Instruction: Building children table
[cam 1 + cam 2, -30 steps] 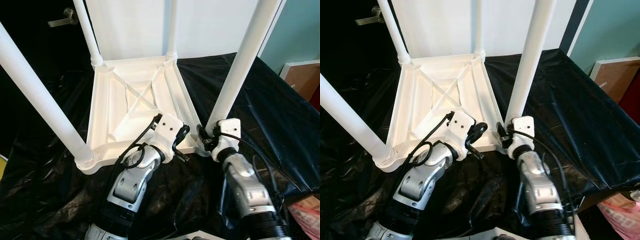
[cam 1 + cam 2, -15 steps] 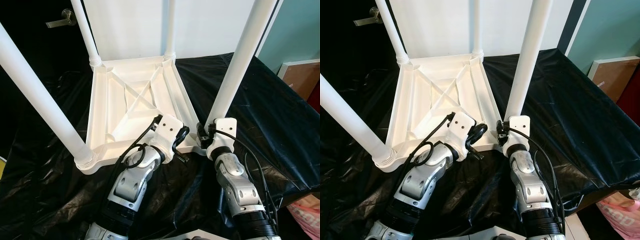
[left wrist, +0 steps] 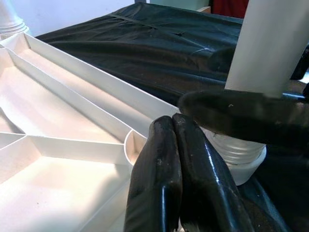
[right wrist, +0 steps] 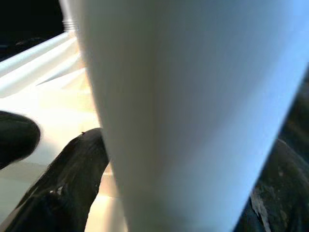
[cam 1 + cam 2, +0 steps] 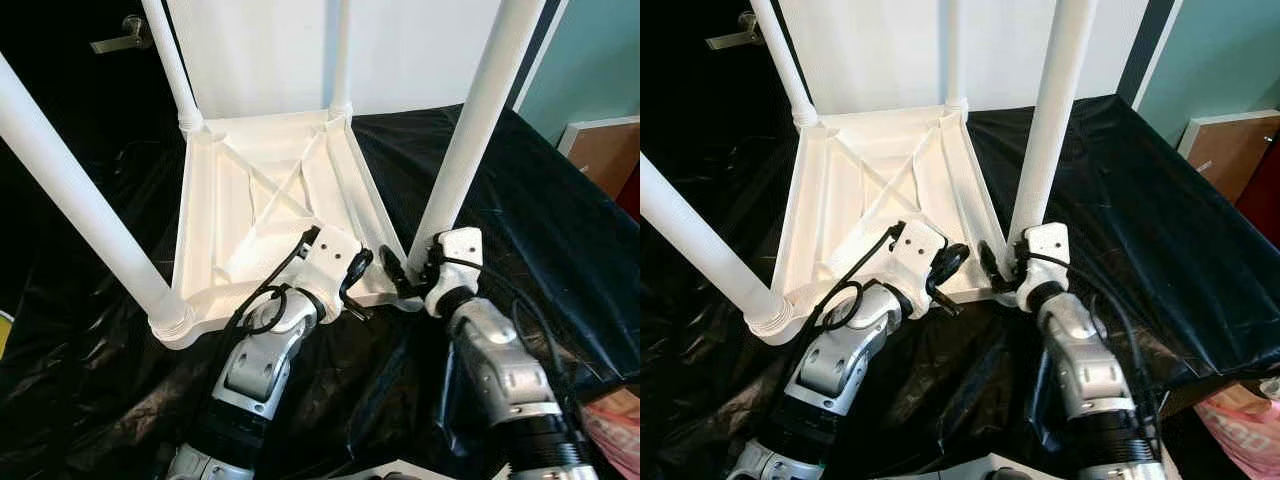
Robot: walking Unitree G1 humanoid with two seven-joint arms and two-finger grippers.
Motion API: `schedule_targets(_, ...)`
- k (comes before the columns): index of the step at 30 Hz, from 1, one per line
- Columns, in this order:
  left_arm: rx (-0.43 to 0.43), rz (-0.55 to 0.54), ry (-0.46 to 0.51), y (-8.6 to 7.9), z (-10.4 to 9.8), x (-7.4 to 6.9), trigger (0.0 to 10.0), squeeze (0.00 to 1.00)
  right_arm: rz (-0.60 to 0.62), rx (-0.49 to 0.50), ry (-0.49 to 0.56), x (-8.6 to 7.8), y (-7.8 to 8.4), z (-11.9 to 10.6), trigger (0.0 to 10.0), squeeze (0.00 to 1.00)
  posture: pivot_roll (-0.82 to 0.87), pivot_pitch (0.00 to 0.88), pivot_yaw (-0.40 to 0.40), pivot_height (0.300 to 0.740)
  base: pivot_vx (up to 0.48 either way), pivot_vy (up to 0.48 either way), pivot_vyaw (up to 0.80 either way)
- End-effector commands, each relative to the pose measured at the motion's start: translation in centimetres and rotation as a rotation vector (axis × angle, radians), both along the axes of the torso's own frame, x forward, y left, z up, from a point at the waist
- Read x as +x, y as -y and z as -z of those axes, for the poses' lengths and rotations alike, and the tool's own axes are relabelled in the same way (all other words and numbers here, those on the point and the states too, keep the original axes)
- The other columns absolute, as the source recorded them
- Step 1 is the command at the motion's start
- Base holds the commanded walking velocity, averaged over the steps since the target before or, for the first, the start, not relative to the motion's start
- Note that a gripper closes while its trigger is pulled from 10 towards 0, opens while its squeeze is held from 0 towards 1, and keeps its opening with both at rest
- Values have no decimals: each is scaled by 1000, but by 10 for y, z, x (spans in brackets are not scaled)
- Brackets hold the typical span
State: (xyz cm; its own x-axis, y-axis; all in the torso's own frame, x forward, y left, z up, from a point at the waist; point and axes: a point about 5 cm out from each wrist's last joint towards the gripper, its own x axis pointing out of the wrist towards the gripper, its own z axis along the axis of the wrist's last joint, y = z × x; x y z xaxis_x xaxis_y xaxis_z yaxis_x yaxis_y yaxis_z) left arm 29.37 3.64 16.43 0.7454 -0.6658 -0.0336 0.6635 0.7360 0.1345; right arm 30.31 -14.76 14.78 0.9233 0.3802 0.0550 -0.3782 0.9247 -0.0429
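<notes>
A black plastic sheet covers the work surface, and on it lies the white table top, upside down with its ribbed underside showing. Four white legs stand up from its corners. The near right leg rises from the corner closest to the robot's right arm, and the near left leg from the opposite near corner; the two far legs stand at the back edge. The right gripper is at the base of the near right leg, its black fingers apart on either side of the leg. The left gripper hovers above the near edge of the table top, just beside that same corner, its fingers pressed together and holding nothing.
</notes>
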Motion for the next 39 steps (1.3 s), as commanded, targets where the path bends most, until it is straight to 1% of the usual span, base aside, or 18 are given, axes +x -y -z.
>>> schedule_targets(1, 4, -30, 12, -1, -1, 4, 10000, 0, -79, -12, 6, 1, -2, -2, 10000, 0, -90, 50, 3, 740, 0, 0, 0)
schedule_targets(2, 5, -29, 14, -1, -2, 4, 10000, 0, -104, -19, 5, 1, -1, -3, 10000, 0, -90, 50, 3, 740, 0, 0, 0)
schedule_targets(4, 14, -22, 21, -1, -2, 5, 10000, 0, -197, -53, 7, 1, 0, -2, 10000, 0, -77, 43, 9, 740, 0, 0, 0)
schedule_targets(5, 14, -22, 21, -1, -2, 5, 10000, 0, -197, -53, 7, 1, 0, -2, 10000, 0, -77, 43, 9, 740, 0, 0, 0)
schedule_targets(8, 20, -19, 28, -1, -4, 6, 10000, 0, -281, -89, -12, 3, 5, 2, 10000, 0, -61, 35, 9, 740, 0, 0, 0)
schedule_targets(10, 21, -19, 30, -1, -4, 6, 10000, 0, -296, -100, -21, 4, 6, 3, 10000, 0, -61, 35, 9, 740, 0, 0, 0)
schedule_targets(13, 25, -23, 36, -3, -6, 7, 10000, 0, -317, -157, -44, 11, 12, 9, 10000, 0, -53, 31, 6, 740, 0, 0, 0)
schedule_targets(17, 27, -24, 38, -3, -6, 7, 10000, 0, -320, -168, -50, 13, 14, 11, 10000, 0, -51, 28, 8, 740, 0, 0, 0)
schedule_targets(18, 28, -23, 39, -3, -6, 7, 10000, 0, -321, -179, -53, 14, 16, 12, 8235, 0, -49, 27, 8, 740, 0, 0, 0)
schedule_targets(19, 28, -22, 40, -3, -6, 7, 10000, 0, -321, -189, -58, 16, 17, 14, 0, 0, -50, 27, 10, 740, 0, 0, 0)
schedule_targets(27, 29, -12, 44, 0, -6, 7, 10000, 0, -330, -201, -58, 18, 21, 17, 0, 0, -57, 21, 11, 740, 0, 0, 0)
schedule_targets(33, 16, -13, 37, 3, -4, 6, 10000, 0, -327, -197, -71, 15, 24, 24, 0, 0, -89, 21, -8, 740, 0, 0, 0)
schedule_targets(34, 16, -12, 33, 3, -3, 5, 10000, 0, -318, -190, -73, 14, 24, 24, 6980, 0, -99, 21, -4, 740, 0, 0, 0)
schedule_targets(35, 17, -5, 32, 4, -2, 4, 10000, 0, -303, -185, -75, 14, 24, 24, 10000, 0, -101, 21, -6, 740, 0, 0, 0)
schedule_targets(39, 18, 1, 29, 5, -1, 3, 10000, 0, -255, -176, -73, 12, 24, 26, 10000, 0, -103, 21, -10, 740, 0, 0, 0)
